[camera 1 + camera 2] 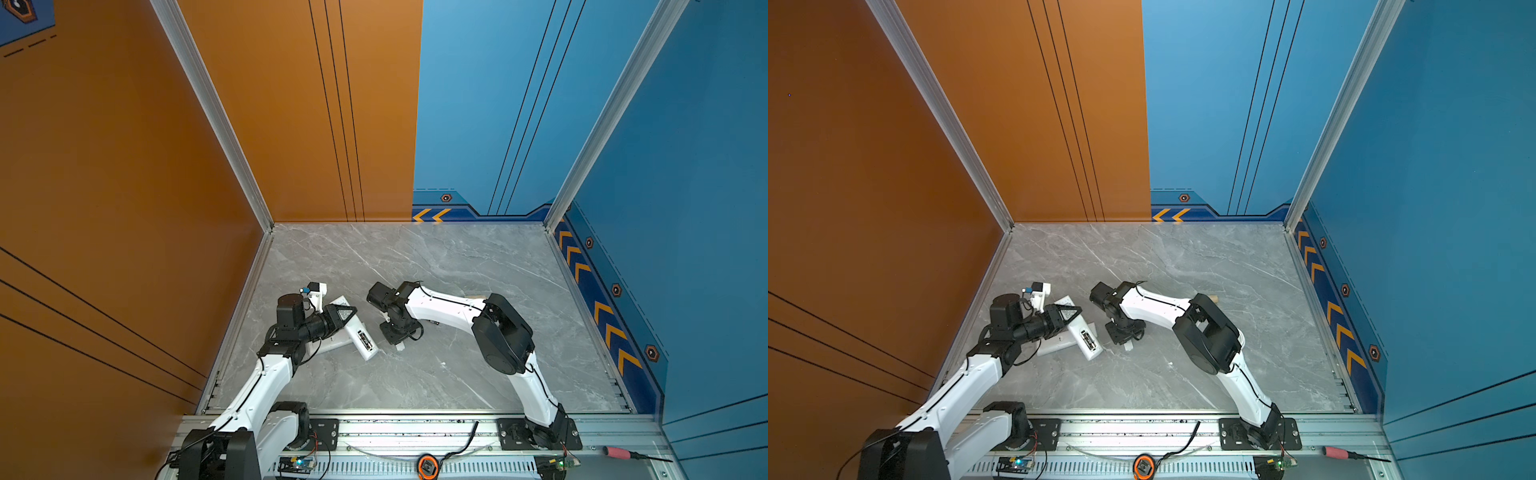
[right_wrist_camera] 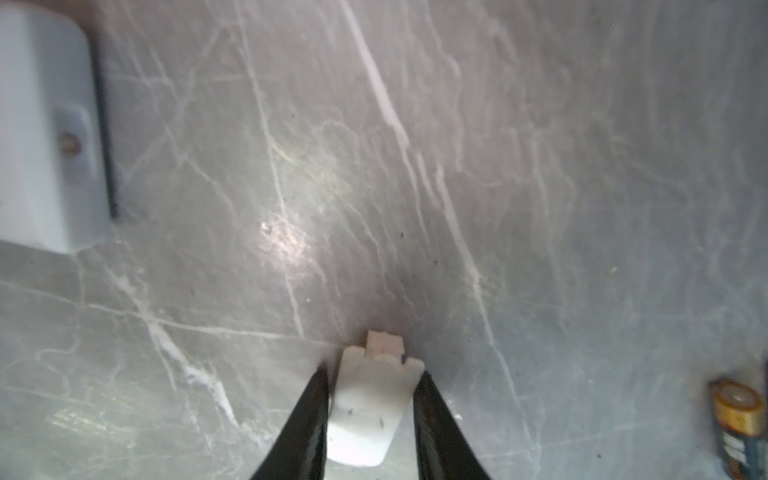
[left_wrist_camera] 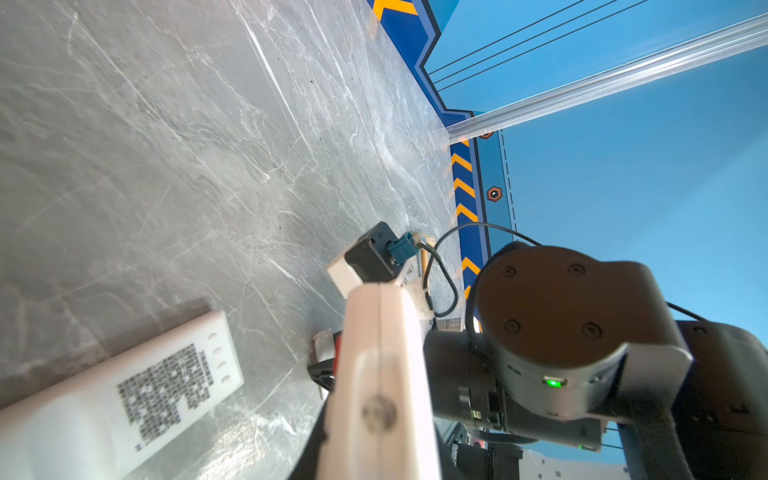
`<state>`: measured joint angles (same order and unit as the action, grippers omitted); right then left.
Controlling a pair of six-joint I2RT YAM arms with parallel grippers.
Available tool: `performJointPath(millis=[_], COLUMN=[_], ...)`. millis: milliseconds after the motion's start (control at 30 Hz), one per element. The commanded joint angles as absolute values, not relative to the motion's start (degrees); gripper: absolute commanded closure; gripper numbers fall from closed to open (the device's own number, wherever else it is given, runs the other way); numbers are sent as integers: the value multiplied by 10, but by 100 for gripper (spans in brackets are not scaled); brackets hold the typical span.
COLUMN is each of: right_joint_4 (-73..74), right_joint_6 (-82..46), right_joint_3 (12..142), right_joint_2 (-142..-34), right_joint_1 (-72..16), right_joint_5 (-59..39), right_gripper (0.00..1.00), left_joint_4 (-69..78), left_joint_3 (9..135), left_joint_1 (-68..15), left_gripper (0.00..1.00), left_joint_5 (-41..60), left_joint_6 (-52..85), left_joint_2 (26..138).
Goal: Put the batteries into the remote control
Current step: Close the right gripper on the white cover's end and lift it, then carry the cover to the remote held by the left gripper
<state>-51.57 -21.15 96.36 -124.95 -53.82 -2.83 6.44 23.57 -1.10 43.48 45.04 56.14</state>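
Early stage: left gripper [image 1: 351, 311], pressed together, pinches the white rectangular plastic remote control [image 1: 362, 337], bay uncovered. Right gripper [image 2: 372, 372] straddles the small white plastic battery cover [image 2: 365, 415], grip uncertain. 1 black-and-gold cylindrical battery [image 2: 737, 419] lies near it, unloaded

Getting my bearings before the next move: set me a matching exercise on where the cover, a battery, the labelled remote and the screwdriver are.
Things: 1 battery cover; 2 battery; 3 labelled remote; 4 screwdriver.
Places: A on the metal frame in front of the table; B beside the left hand; C between the jaws of the right hand; D loose on the table, untouched.
Pairs: 1-C, 2-D, 3-B, 4-A.
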Motion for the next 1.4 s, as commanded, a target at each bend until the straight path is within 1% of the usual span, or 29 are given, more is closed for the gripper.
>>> performJointPath(millis=[0,67,233,333,533,800,900,1200,1367], right_joint_4=[-561,-562,-562,-563,-562,-562,-562,-563,-565], right_joint_6=[-207,-210,-221,-223,-227,-234,-236,-240,-236], right_joint_3=[925,926,962,993,1019,1026,1046,1034,1033], right_joint_2=[-1256,-1257,-1274,-1293,-1312,-1323,-1328,-1324,-1318], right_joint_1=[-531,-530,-524,-521,-519,-529,-533,-534,-535], right_joint_5=[-24,-25,-30,-36,-40,-24,-18,0,8], right_gripper=[67,67,59,59,62,63,65,69,73], left_joint_4=[80,80,81,81,79,80,80,80,80], left_joint_3=[233,232,232,232,232,232,233,233,233], left_joint_1=[-6,-6,-6,-6,-7,-7,-7,-8,-8], left_gripper=[100,100,100,100,100,100,100,100,100], left_joint_5=[440,440,441,439,441,440,441,440,440], left_joint_6=[454,454,453,453,454,453,453,453,453], left_joint_2=[556,556,557,558,557,560,560,559,560])
